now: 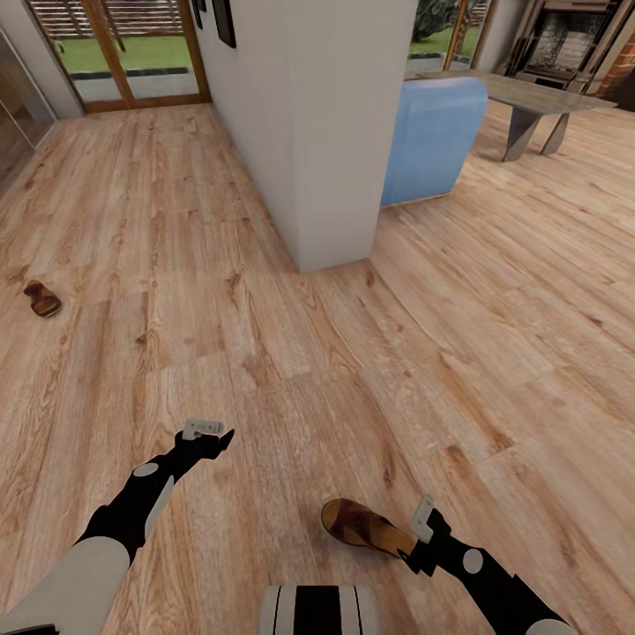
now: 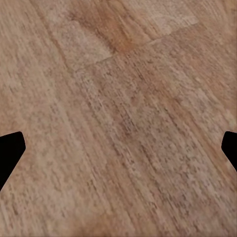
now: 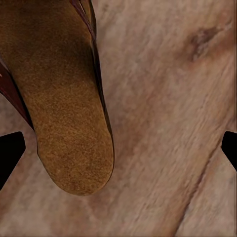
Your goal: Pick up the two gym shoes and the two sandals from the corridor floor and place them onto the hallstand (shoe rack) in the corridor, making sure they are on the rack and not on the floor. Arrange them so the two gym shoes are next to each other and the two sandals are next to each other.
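One dark brown sandal (image 1: 362, 527) with a tan footbed (image 3: 59, 108) lies on the wood plank corridor floor (image 1: 291, 379), close in front of my base. My right gripper (image 1: 414, 538) hovers at its near end, open, with the fingertips (image 3: 11, 153) wide apart and the sandal off toward one finger. The second sandal (image 1: 41, 298) rests on the floor far to the left. My left gripper (image 1: 216, 432) is open over bare planks (image 2: 118, 118), holding nothing. The gym shoes and the hallstand are out of view.
A white wall corner (image 1: 309, 132) juts out ahead at centre. Behind it to the right stand a blue armchair (image 1: 432, 141) and a grey table (image 1: 529, 97). Glass doors (image 1: 132, 53) close the far left end.
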Controlling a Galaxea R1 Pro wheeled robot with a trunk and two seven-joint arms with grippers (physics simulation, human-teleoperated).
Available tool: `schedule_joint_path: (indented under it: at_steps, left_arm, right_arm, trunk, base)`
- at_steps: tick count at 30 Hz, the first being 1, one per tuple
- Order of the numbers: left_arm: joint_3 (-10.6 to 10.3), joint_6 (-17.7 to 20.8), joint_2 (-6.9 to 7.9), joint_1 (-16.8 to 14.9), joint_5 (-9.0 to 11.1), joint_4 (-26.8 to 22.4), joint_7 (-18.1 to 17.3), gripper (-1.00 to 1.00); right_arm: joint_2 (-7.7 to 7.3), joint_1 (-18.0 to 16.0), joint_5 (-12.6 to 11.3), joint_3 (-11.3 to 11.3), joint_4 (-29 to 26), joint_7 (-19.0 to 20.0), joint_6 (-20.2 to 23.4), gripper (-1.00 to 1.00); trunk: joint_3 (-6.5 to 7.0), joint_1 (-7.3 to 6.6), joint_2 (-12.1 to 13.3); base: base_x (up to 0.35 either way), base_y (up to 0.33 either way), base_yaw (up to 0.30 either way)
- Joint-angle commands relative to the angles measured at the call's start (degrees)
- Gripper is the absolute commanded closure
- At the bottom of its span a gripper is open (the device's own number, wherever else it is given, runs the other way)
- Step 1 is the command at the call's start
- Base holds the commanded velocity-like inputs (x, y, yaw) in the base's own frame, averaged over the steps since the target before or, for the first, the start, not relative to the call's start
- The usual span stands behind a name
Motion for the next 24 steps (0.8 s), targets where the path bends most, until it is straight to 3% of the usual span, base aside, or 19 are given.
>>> schedule_joint_path:
  at_steps: [1, 6, 16, 24]
  left_arm:
    - [0.3, -0.1, -0.04, 0.0, -0.5, 0.0, -0.4, -1.0]
    - [0.4, -0.1, 0.0, 0.0, -0.5, 0.0, -0.4, -1.0]
    - [0.4, -0.1, 0.01, 0.0, -0.5, -0.1, -0.4, -1.0]
    - [0.3, 0.0, 0.01, 0.0, -0.5, -0.3, -0.4, -1.0]
  right_arm:
    - [-0.02, 0.0, 0.6, 0.0, -0.1, 0.0, -0.2, -1.0]
    - [-0.01, 0.0, 0.6, 0.0, -0.6, -0.1, -0.1, -1.0]
    - [-0.07, 0.0, 0.6, 0.0, -1.3, -0.2, -0.1, -1.0]
    - [-0.09, 0.0, 0.6, 0.0, -1.3, -0.2, -0.1, -1.0]
  trunk:
    - [-0.03, -0.01, 0.0]
    - [-0.11, -0.01, 0.0]
    - [-3.1, 0.25, -0.1]
    - [-3.44, 0.25, -0.1]
  base:
    - [0.0, 0.0, 0.0]
    - [0.0, 0.0, 0.0]
    - [0.0, 0.0, 0.0]
    - [0.0, 0.0, 0.0]
